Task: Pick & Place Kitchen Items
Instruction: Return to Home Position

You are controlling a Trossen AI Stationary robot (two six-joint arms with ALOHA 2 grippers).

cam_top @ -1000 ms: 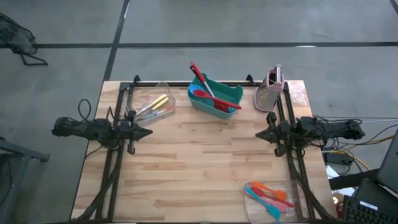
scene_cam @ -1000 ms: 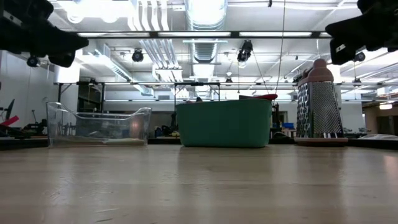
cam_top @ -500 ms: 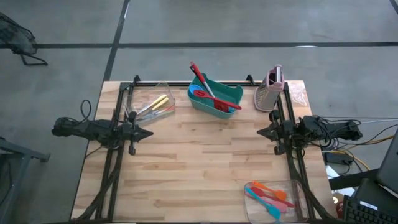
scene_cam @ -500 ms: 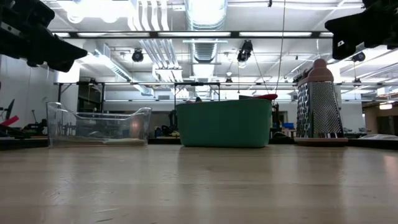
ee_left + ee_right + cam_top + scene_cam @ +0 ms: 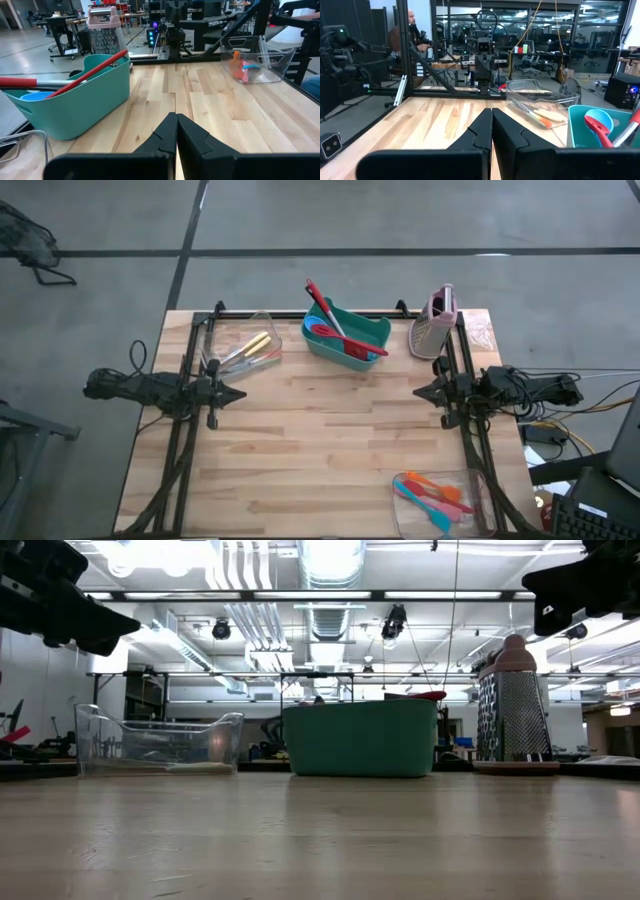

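Red and blue utensils [image 5: 335, 330] lie in the teal bin [image 5: 372, 330] at the table's far middle; they also show in the left wrist view [image 5: 80, 77]. Yellow-handled cutlery [image 5: 248, 350] lies in a clear tub [image 5: 262, 320] at the far left. Orange, pink and blue utensils [image 5: 435, 495] lie in a clear tub [image 5: 473, 477] at the near right. My left gripper [image 5: 240, 393] is shut and empty above the table's left side. My right gripper [image 5: 417, 393] is shut and empty above the right side.
A pink-grey upright grater [image 5: 436, 325] stands at the far right, beside the teal bin. A crumpled clear wrapper [image 5: 482, 330] lies at the far right corner. Bare wood lies between the two grippers. A person [image 5: 405, 37] sits beyond the table in the right wrist view.
My left gripper has dropped slightly in the low view. My right gripper has shifted slightly too. No utensil has moved.
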